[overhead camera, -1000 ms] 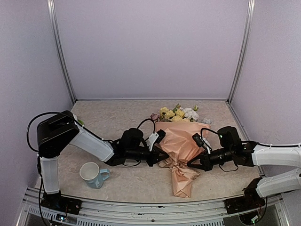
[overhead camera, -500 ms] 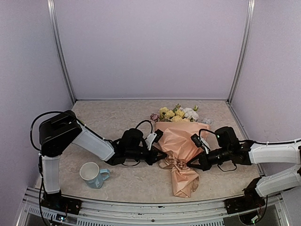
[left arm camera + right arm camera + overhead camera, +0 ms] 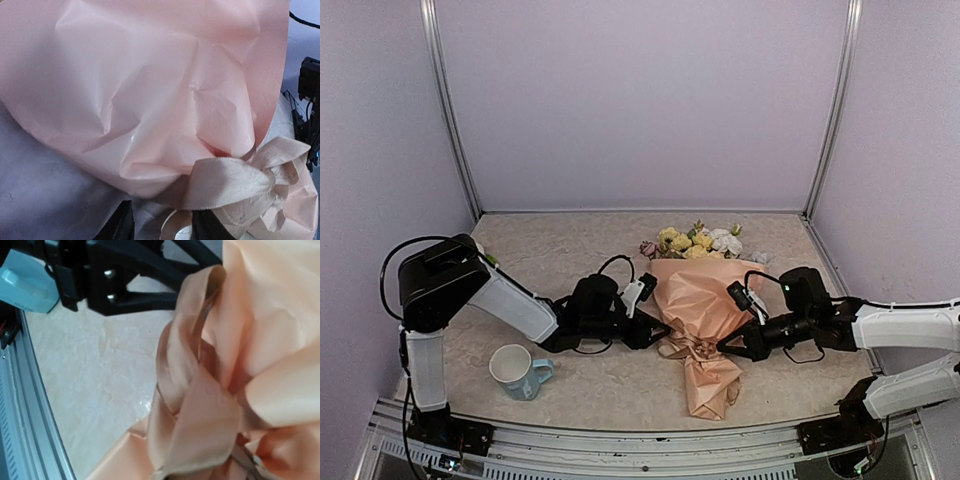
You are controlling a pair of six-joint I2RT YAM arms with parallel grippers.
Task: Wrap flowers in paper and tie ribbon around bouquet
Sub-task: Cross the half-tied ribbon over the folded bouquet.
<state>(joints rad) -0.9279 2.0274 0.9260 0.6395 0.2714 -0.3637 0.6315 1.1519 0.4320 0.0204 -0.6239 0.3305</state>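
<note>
The bouquet lies in the middle of the table, its flowers (image 3: 698, 241) sticking out of the far end of the peach paper (image 3: 705, 295) cone. A tan ribbon (image 3: 688, 347) is knotted round the cone's narrow waist. My left gripper (image 3: 660, 331) sits just left of the knot. In the left wrist view it (image 3: 162, 224) is open, with a ribbon (image 3: 230, 182) loop above its right finger and a loose curl lying between the dark fingertips (image 3: 122, 225). My right gripper (image 3: 725, 348) is on the knot's right side, shut on a ribbon (image 3: 200, 415) strand that hides its jaws.
A pale blue and cream mug (image 3: 517, 371) stands near the front left, beside the left arm. The metal rail (image 3: 620, 435) runs along the table's near edge. Purple walls enclose the back and both sides.
My left gripper has opened, let go of the ribbon and drawn back a little to the left. The right gripper stays shut and has barely moved.
</note>
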